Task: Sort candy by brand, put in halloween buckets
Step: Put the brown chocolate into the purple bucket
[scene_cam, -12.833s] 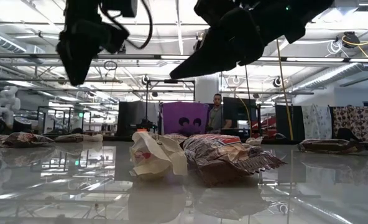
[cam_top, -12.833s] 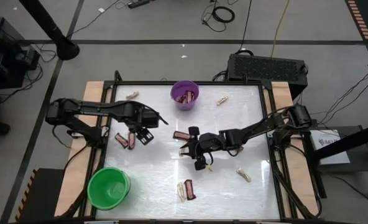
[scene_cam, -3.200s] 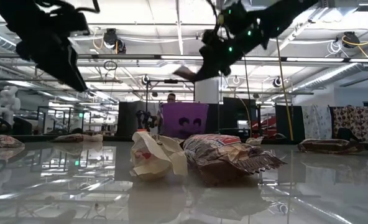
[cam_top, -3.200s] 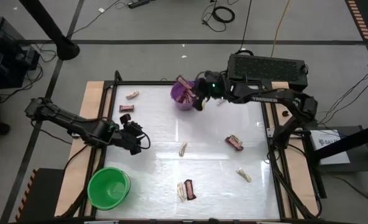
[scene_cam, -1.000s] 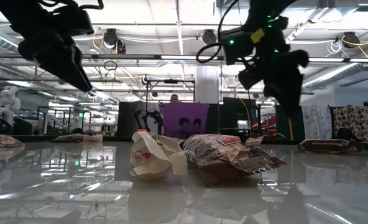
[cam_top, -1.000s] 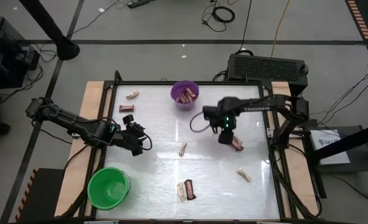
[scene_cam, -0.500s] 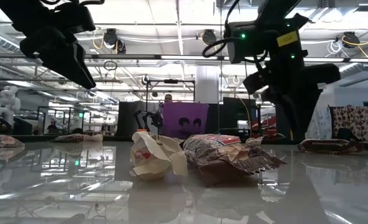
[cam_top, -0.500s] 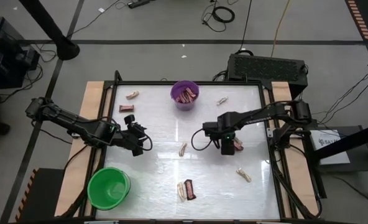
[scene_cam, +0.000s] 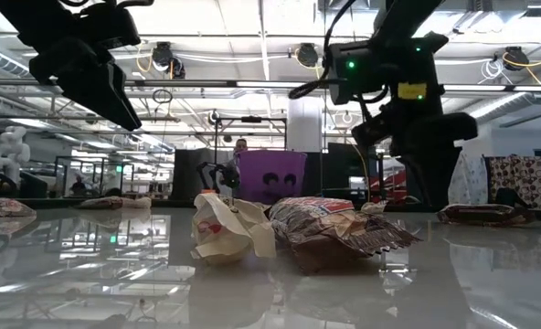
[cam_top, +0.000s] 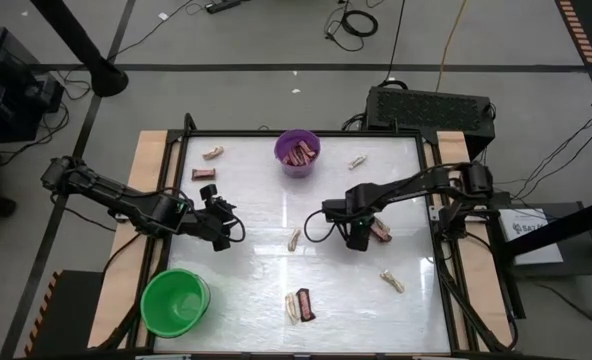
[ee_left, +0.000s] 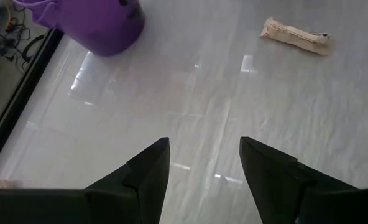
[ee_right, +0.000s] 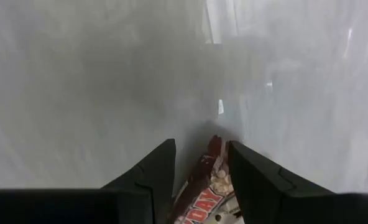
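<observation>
Brown bars are held in the purple bucket (cam_top: 298, 153); the green bucket (cam_top: 175, 301) is seen empty, 8 pieces remaining. The right gripper (ee_right: 199, 163), fingers spread, is lowered around a brown bar (ee_right: 201, 194) right of centre; the left gripper (ee_left: 204, 163) is held parted, empty.

Robotics lab: ceiling trusses (scene_cam: 252, 87), floor cables (cam_top: 356, 20), more rigs.

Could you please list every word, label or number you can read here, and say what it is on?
"DAY": white letters, cut off at the start, on the brown bar between the right claw's open fingers.
Brown bar wrapper, low view: print too crumpled to read.
Purple bucket: a face design, no words.
Nothing else is readable.
</observation>
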Motion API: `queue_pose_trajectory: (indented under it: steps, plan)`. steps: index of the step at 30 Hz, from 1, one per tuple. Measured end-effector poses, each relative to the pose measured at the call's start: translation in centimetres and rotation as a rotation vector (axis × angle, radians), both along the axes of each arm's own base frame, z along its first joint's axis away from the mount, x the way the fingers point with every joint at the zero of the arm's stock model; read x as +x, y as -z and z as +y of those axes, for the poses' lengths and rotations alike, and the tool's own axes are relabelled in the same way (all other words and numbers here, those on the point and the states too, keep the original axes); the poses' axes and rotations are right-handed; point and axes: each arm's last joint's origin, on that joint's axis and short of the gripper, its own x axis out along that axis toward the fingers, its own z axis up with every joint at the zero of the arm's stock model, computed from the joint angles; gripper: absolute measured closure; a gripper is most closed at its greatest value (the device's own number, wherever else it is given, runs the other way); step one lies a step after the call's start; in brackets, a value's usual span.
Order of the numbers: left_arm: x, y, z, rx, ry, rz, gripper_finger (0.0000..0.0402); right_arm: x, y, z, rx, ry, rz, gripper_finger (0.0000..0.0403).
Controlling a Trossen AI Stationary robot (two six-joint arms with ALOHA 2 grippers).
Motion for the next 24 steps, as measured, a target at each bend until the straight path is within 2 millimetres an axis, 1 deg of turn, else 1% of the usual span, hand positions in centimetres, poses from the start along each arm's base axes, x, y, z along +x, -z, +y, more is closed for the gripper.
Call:
queue_pose_trajectory:
  steps: [9, 15, 18, 24]
  plan:
    - [0.00, 0.01, -0.01, -0.004, 0.002, 0.001, 0.0199, -0.02, 0.19, -0.14, -0.077, 0.146, 0.007, 0.0261]
    - [0.00, 0.01, -0.01, -0.004, 0.002, 0.001, 0.0199, -0.38, 0.14, 0.45, -0.098, 0.253, 0.038, 0.0261]
    - [0.00, 0.01, -0.01, -0.004, 0.002, 0.001, 0.0199, -0.42, 0.13, 0.46, -0.102, 0.280, 0.041, 0.0261]
    - [0.00, 0.01, -0.01, -0.004, 0.002, 0.001, 0.0199, -0.43, 0.37, 0.33, -0.129, 0.282, 0.052, 0.0261]
